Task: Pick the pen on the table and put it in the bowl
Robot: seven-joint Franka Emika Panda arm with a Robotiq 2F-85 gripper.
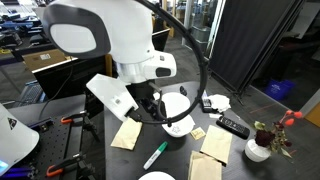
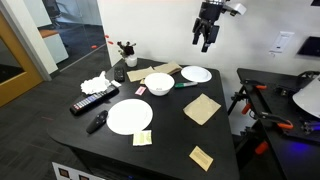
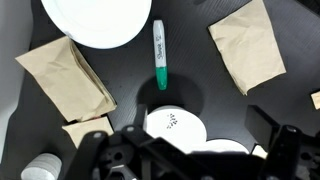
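In an exterior view, your pen (image 2: 186, 85) lies on the table (image 2: 175, 135) between the bowl (image 2: 159, 84) and a plate (image 2: 196, 74). Another plate (image 2: 129, 116) sits nearer the camera, with two remotes (image 2: 93, 101) beside it.

Up top in the wrist view, the plate (image 3: 95, 20) runs off the edge, so we only get its lower part. Down below, the fingers (image 3: 105, 155) are dark blurs, and they cover the bottom of a white disc (image 3: 175, 125); what it is, we can't tell. In an exterior view the arm (image 1: 120, 50) blocks part of the bowl (image 1: 180, 128). In an exterior view the pen (image 2: 187, 84) is plain to us, white with a green cap.
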